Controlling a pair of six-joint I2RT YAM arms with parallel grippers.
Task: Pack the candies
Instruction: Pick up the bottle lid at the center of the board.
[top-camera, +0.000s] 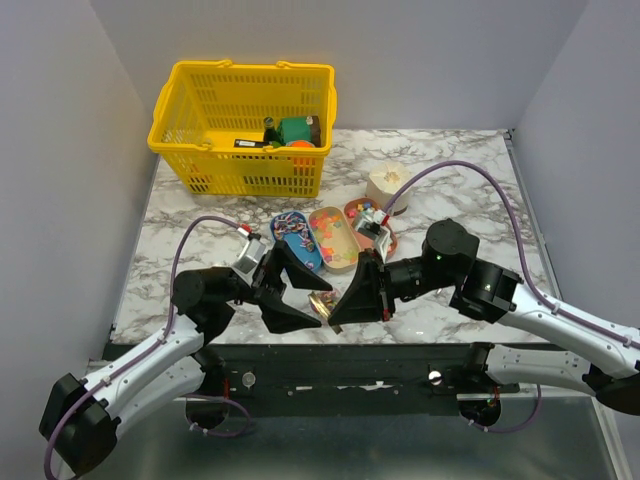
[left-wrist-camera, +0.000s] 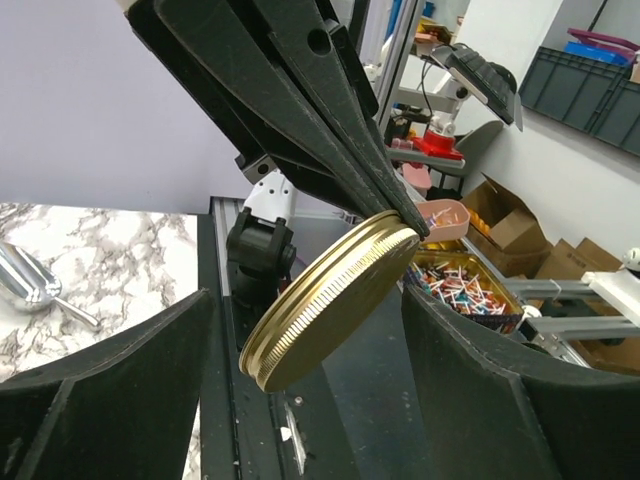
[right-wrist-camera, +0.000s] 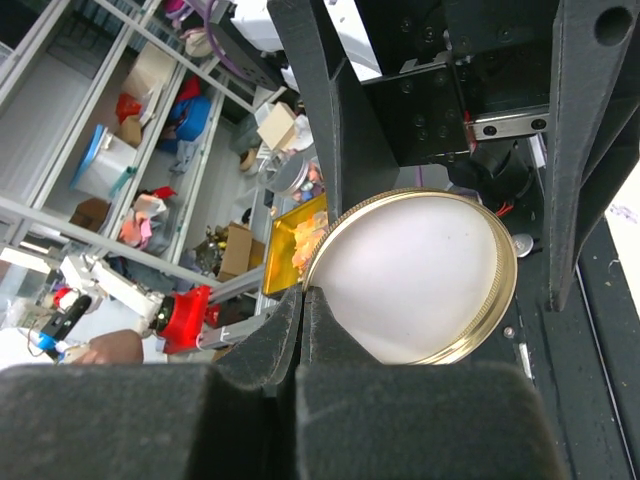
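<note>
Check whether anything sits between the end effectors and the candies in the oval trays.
Yes, a gold lid. The right end effector pinches its rim, and it hangs between the fingers of the open left end effector, short of the candies. A small clear jar of candies also shows on the table between them.

Plain grey walls (top-camera: 400, 60) enclose a marble-patterned table (top-camera: 470, 190) on three sides.

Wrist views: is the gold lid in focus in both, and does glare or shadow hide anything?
Left wrist: gold lid sharp, mild sheen on its ribbed rim, no washout; the right gripper pinching it is near-black, little detail. Right wrist: lid's pale inside evenly lit and sharp; background shelves bright. Top external: lid small, low detail.
</note>
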